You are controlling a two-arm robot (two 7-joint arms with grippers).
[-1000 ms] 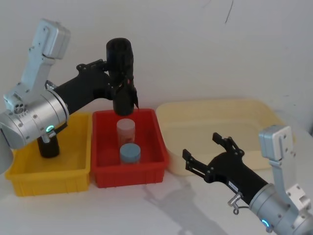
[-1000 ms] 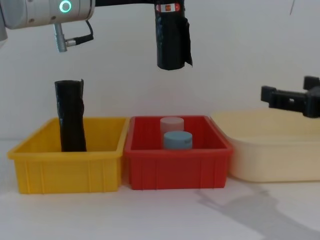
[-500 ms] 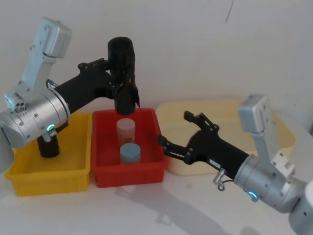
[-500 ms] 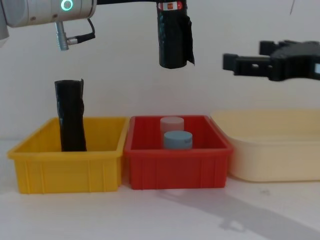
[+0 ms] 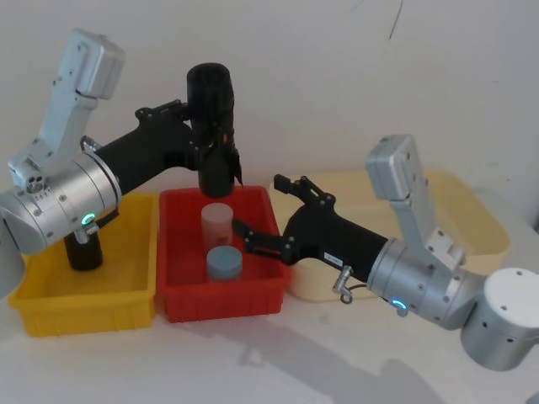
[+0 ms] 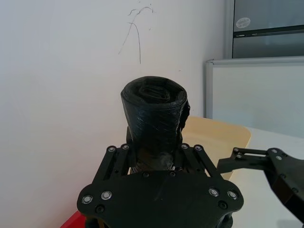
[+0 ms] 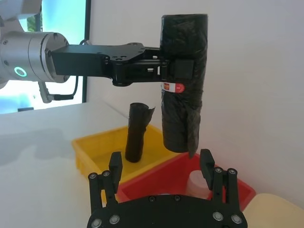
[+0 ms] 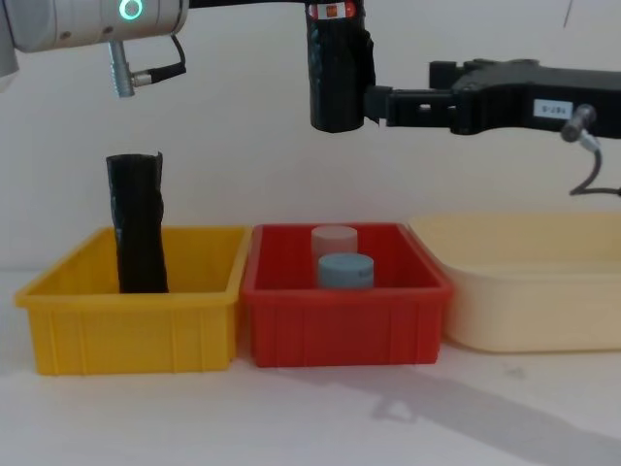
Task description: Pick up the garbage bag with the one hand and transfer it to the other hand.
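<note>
Nearest the camera, at the lower right of the head view, the right gripper (image 5: 259, 204) is seen reaching toward the frame's centre. Its fingers are spread wide and nothing is held between them. Just beyond it, at lower centre, a red bin (image 5: 181, 299) is set on the table, with a pale jar (image 5: 216, 220) and a blue-capped jar (image 5: 224, 263) inside.

Above that bin, at upper centre, the garbage bag (image 5: 209, 93) is held upright in the air. It is clamped across its middle by the left gripper (image 5: 206, 133), which enters from the upper left. In the chest view, the right gripper's tip is shown level with the bag's lower end and just beside it; whether contact is made cannot be told.

Farther back, a thinner black roll (image 8: 136, 228) is seen standing in a yellow bin (image 5: 84, 307) at the left, and a cream tray (image 5: 472, 210) is placed at the right.

The pick-up is judged complete and the handover only begun. The bag is yet to be gripped by the right fingers and let go by the left.
</note>
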